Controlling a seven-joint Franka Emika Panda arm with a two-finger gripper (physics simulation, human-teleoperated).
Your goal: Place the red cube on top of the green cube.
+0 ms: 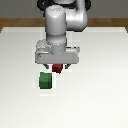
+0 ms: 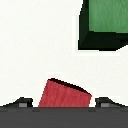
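One green cube (image 1: 46, 80) nearest; one red cube (image 1: 58, 68) between fingers (image 1: 48, 68).

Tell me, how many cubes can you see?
2. The red cube sits right under the gripper, between its fingers. The green cube rests on the white table, apart from the red one, nearer the exterior view's left. Nothing suggests more hidden.

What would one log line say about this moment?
claw: open around red cube | red cube: at an angle between the fingers | green cube: on table, apart | stacking: not yet done
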